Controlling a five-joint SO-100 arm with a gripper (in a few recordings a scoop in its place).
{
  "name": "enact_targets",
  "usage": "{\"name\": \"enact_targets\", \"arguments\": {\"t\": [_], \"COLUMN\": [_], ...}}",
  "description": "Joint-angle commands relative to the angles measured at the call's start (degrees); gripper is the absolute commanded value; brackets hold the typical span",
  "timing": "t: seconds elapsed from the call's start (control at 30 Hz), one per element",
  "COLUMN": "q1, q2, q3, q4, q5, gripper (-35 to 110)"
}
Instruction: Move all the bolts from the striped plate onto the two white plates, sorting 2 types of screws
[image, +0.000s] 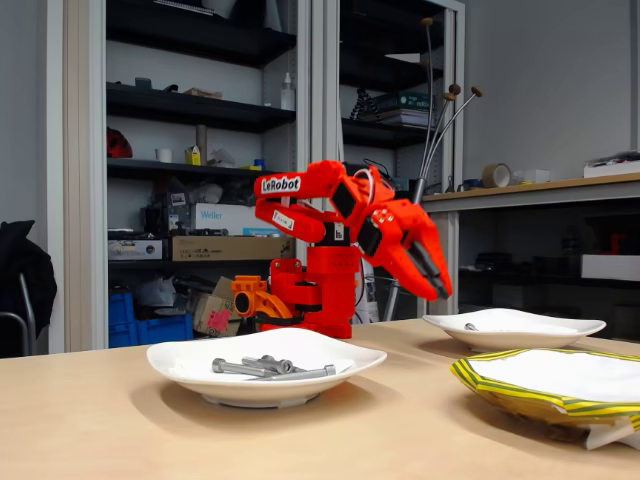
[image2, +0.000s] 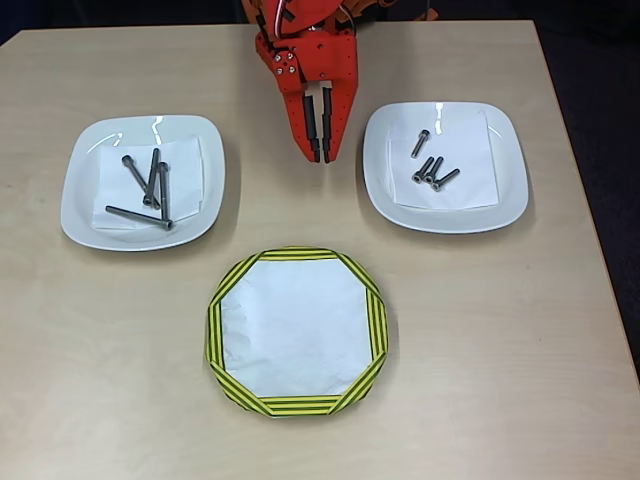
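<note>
My orange gripper (image2: 320, 155) hangs shut with nothing in it above bare table, between the two white plates and beyond the striped plate (image2: 214, 330). That plate's white centre is bare. Several long bolts (image2: 152, 185) lie crossed on a paper sheet in the left white plate (image2: 75, 190). Several short bolts (image2: 432, 170) lie in the right white plate (image2: 510, 170). In the fixed view the gripper (image: 437, 287) points down and to the right above the table, behind the left plate (image: 170, 362) with its long bolts (image: 272, 369); the right plate (image: 560, 328) and the striped plate (image: 500, 392) sit on the right.
The arm's base (image: 312, 295) stands at the table's far edge. Behind it in the fixed view are shelves (image: 190, 110) with boxes and a side counter (image: 540, 188). The wooden table (image2: 500, 380) runs out to its right edge in the overhead view.
</note>
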Motion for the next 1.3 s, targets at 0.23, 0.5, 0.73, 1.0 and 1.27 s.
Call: {"name": "enact_targets", "arguments": {"t": [0.23,0.5,0.73,1.0,1.27], "q1": [4.04,6.06,6.33,6.59,6.59], "q2": [17.40,17.31,17.31,17.31,17.31], "q3": [4.04,4.66,5.98,9.40,9.40], "q4": [21.53,29.53,29.09,27.33,27.33], "q5": [-11.16,-15.64,-22.24,-24.87,-24.87], "gripper": [0,0,0,0,0]}}
